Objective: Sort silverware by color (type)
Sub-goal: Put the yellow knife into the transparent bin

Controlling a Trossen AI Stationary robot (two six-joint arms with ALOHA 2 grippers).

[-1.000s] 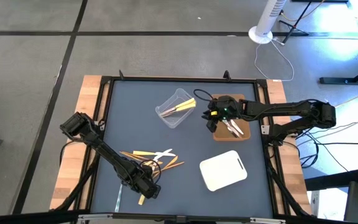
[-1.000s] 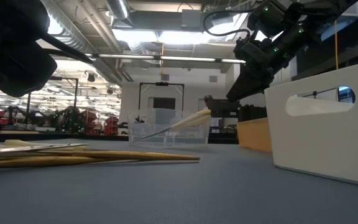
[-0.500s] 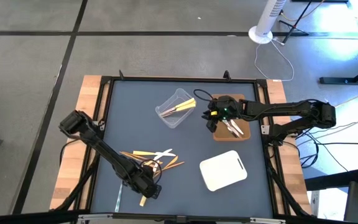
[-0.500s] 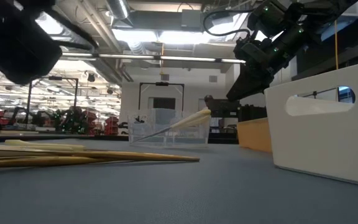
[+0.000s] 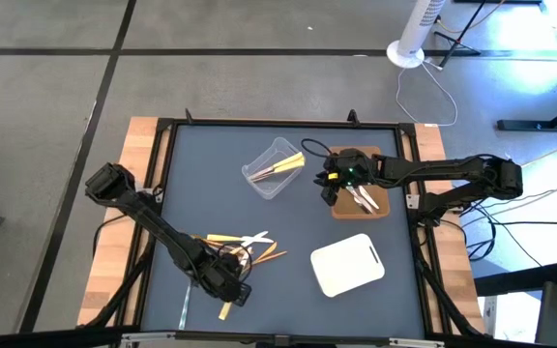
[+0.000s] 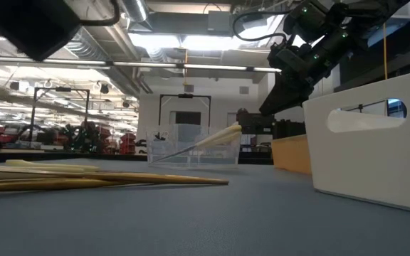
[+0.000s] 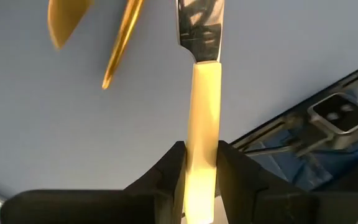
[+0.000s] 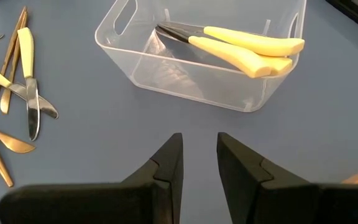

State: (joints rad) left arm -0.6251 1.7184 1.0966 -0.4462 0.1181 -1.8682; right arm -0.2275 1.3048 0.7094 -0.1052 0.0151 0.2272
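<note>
The left pincer point(image 5: 228, 298) sits low near the front edge of the dark table point(image 5: 211, 155), just in front of the loose pile of silverware point(image 5: 240, 246). Its two dark fingers point(image 7: 166, 177) are pressed against the sides of a pale yellow knife handle point(image 7: 204, 118), so it has hold of a yellow-handled knife whose shiny silver blade point(image 7: 197, 28) points away from the wrist over the grey surface; two gold-coloured utensil ends point(image 7: 120, 43) lie just beyond the blade. In the high view the pale handle end point(image 5: 222, 310) sticks out beside this pincer toward the table's front edge. The pile holds pale yellow, silver and orange-brown pieces lying crossed over one another, well apart from the containers. The right pincer point(image 5: 335, 184) hangs above the brown tray point(image 5: 380, 208), where a few silver pieces point(image 5: 364, 198) lie. Its fingers point(image 8: 169, 165) stand a narrow gap apart with nothing between them. Ahead of it is the clear plastic tub point(image 8: 135, 46), which holds three yellow-handled utensils point(image 8: 253, 50) lying together with dark tips. The white tray point(image 5: 348, 263) rests near the table's front right part, between the pile and the right side rail.
</note>
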